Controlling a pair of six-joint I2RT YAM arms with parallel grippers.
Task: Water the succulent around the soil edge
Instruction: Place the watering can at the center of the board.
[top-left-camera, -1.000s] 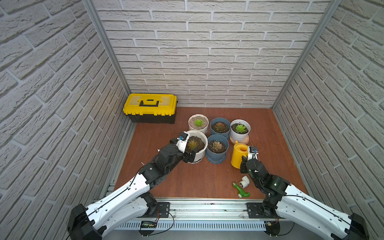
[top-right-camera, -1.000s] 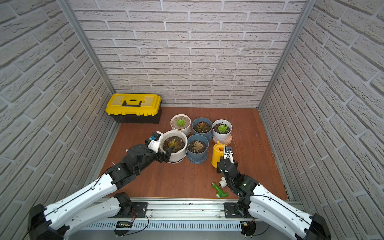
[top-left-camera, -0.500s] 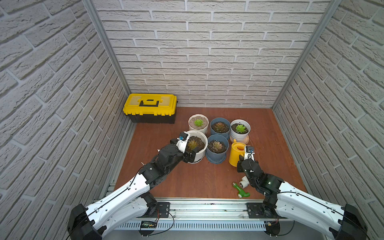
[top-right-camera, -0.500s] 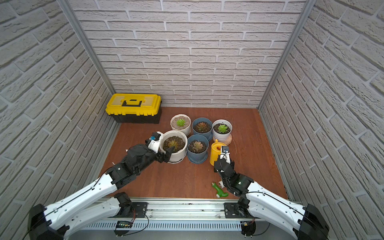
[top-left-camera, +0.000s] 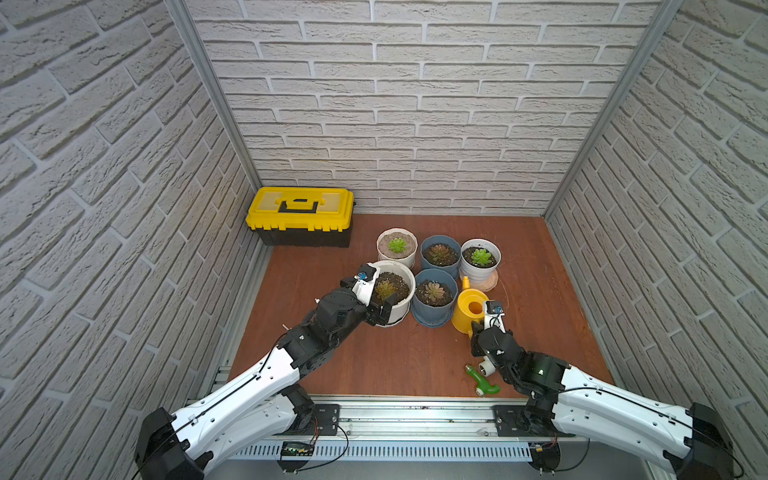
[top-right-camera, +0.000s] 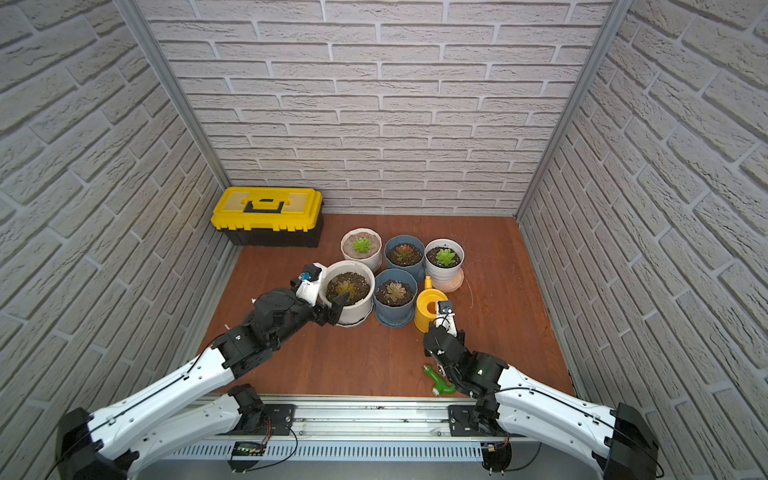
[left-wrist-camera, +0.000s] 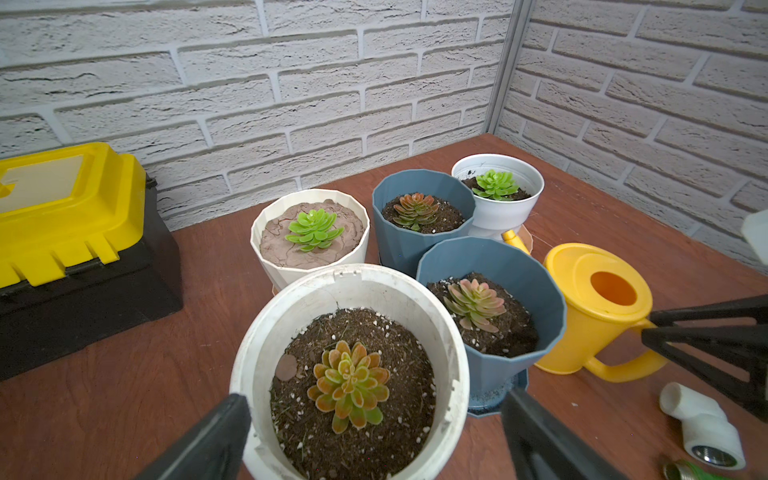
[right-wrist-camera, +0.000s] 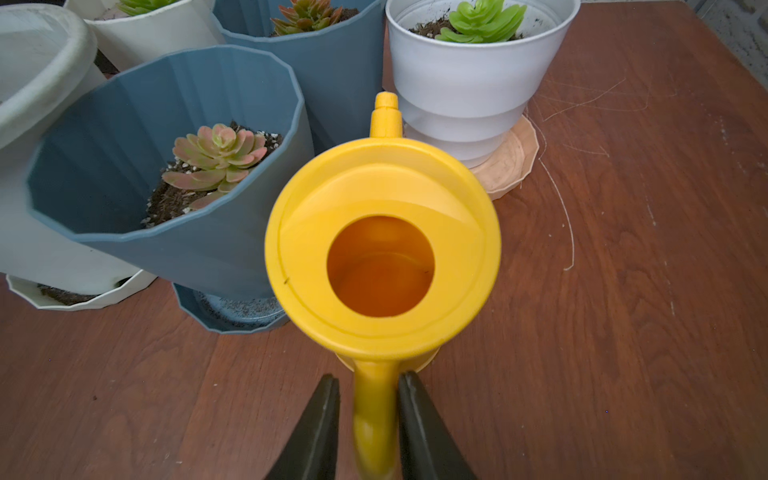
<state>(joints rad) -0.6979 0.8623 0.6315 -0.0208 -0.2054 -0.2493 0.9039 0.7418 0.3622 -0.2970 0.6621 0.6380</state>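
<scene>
Watering can (top-left-camera: 463, 316): shifted slightly nearer the front blue pot (top-left-camera: 432, 314). Right gripper (right-wrist-camera: 368, 386): jaws slackened, gap showing beside the handle (right-wrist-camera: 374, 415).

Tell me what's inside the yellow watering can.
The watering can shows only its orange inner floor through the fill hole; water cannot be made out. Its lid covers the rest.

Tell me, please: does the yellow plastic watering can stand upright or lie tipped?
Upright. The yellow plastic watering can rests on its base on the brown wooden table, its round fill hole facing up.

Brown wooden table (top-left-camera: 374, 365) — pots (top-left-camera: 399, 309), toolbox (top-left-camera: 300, 216), watering can (top-left-camera: 467, 313), pipe elbow (top-left-camera: 485, 366)
</scene>
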